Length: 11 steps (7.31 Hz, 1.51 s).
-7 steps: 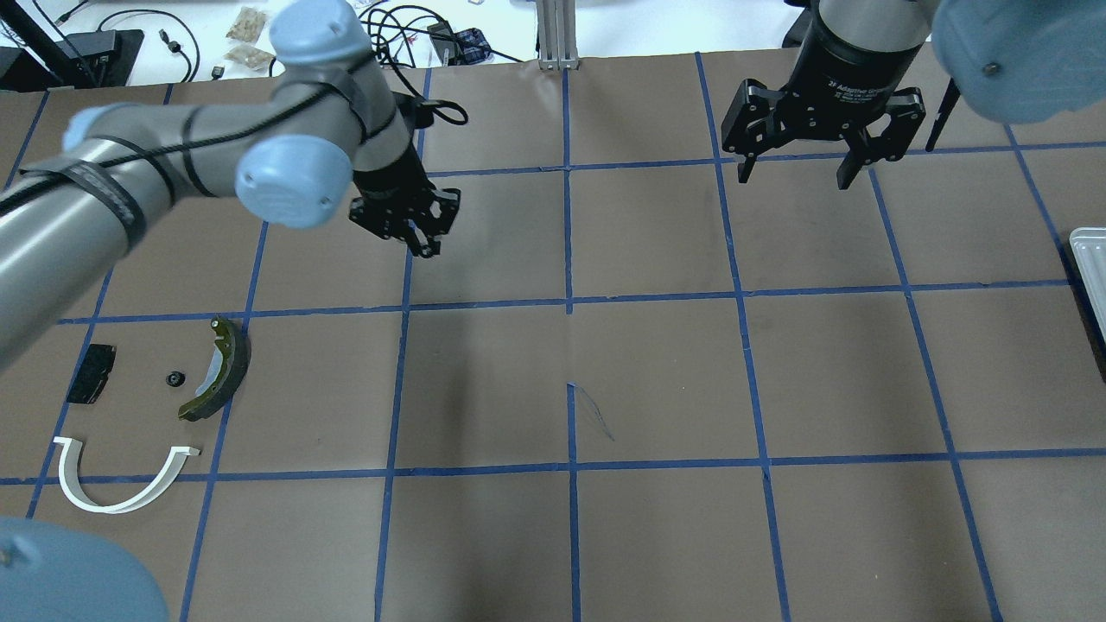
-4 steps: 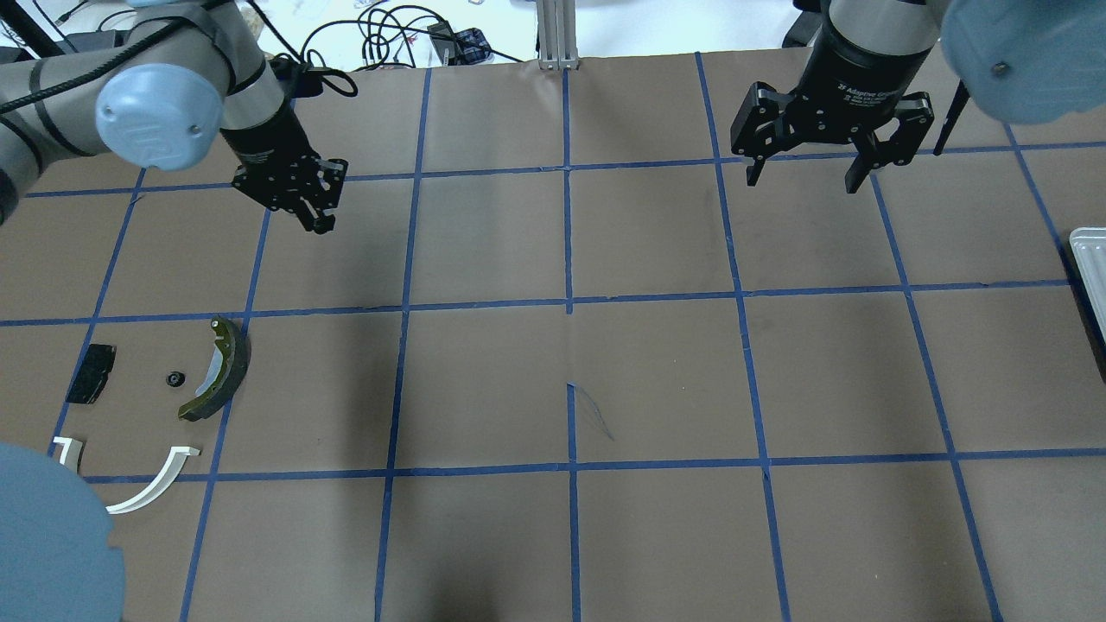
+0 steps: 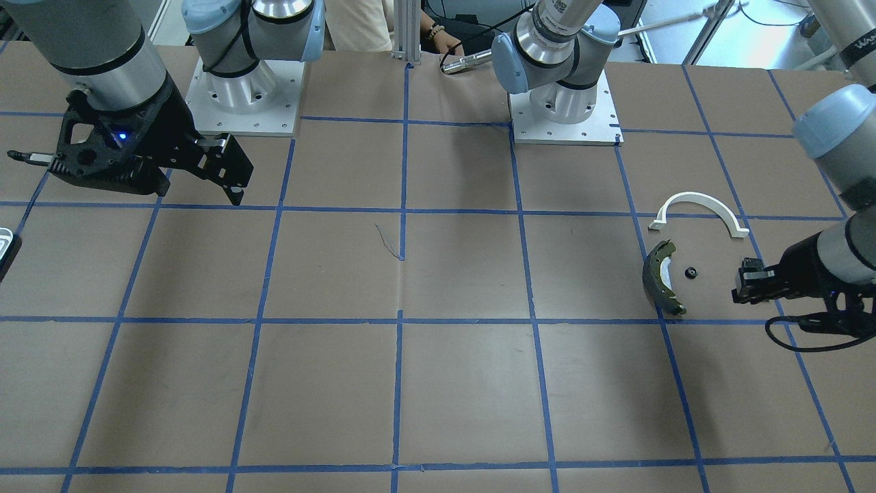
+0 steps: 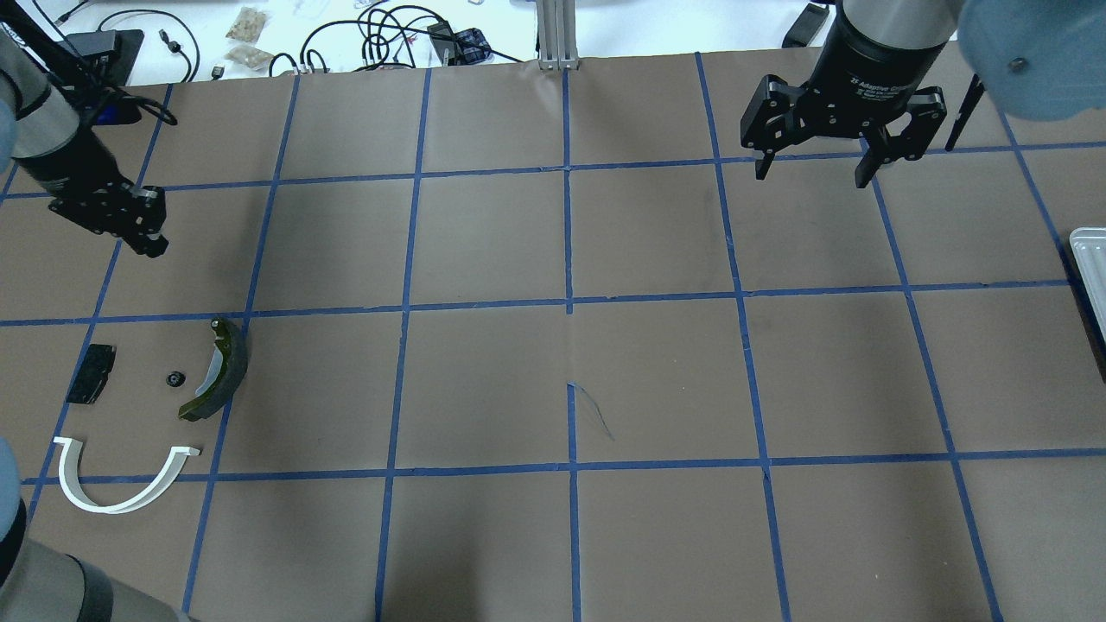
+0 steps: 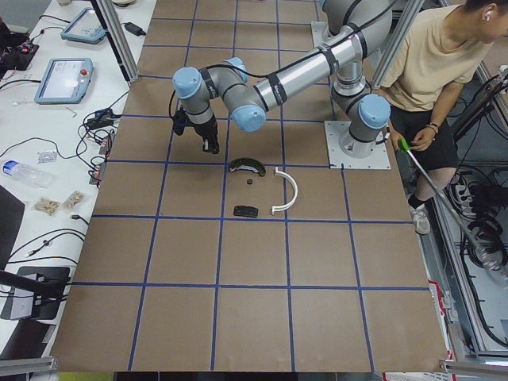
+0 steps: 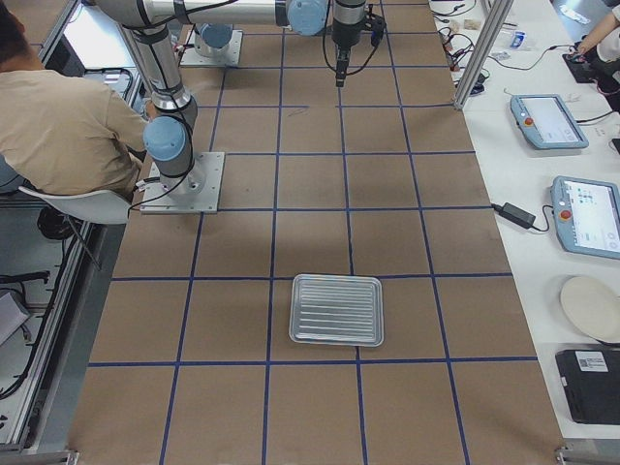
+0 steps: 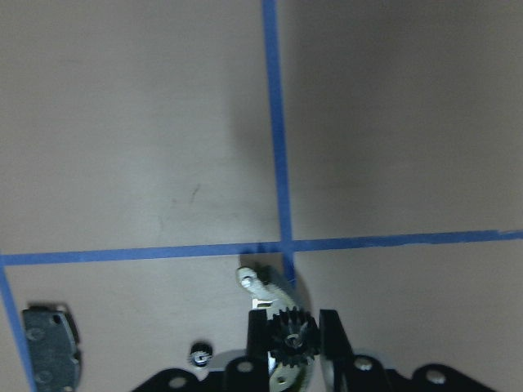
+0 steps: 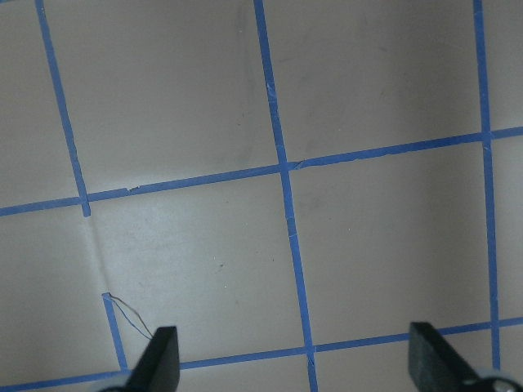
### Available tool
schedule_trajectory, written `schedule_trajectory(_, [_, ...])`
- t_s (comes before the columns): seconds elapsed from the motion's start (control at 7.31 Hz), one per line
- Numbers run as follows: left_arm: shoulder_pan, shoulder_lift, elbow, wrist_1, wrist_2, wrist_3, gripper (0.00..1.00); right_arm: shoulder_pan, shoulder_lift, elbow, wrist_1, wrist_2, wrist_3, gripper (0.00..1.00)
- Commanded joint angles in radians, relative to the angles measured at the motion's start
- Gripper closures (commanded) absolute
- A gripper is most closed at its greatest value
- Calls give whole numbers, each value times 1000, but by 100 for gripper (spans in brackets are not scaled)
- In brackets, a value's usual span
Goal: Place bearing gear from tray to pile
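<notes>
My left gripper (image 4: 149,242) hangs over the table's far left, just beyond the pile. In the left wrist view it (image 7: 292,347) is shut on a small black toothed bearing gear (image 7: 292,332). The pile holds an olive-and-black brake shoe (image 4: 216,371), a white arch piece (image 4: 121,488), a black pad (image 4: 91,373) and a small black round part (image 4: 175,377). The left gripper also shows in the front view (image 3: 742,287), beside that round part (image 3: 691,272). My right gripper (image 4: 812,168) is open and empty at the far right. The tray (image 6: 337,310) lies at the right end, and only its corner (image 4: 1090,259) shows overhead.
Blue tape lines grid the brown table (image 4: 570,380). Cables and small items (image 4: 406,34) lie beyond its far edge. A person in a tan shirt (image 5: 429,63) sits behind the robot bases. Tablets (image 6: 586,213) sit on a side bench.
My left arm has swung left across the table, from near the middle-left squares to the far left by the pile. The right gripper has barely shifted and stays open.
</notes>
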Motion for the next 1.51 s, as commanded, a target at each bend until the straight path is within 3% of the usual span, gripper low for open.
schedule_trajectory(0.0, [97, -1, -52, 16, -1, 144, 100, 0, -3, -4, 2, 0, 0, 0])
schedule_trajectory(0.55, [140, -13, -250, 227, 2, 195, 100, 0, -3, -10, 5, 0, 0, 0])
schedule_trajectory(0.96, [164, -21, -333, 275, -9, 196, 100, 0, 3, -19, 7, 0, 0, 0])
schedule_trajectory(1.37, [164, -17, -352, 275, 0, 201, 100, 0, -3, -19, 8, 0, 0, 0])
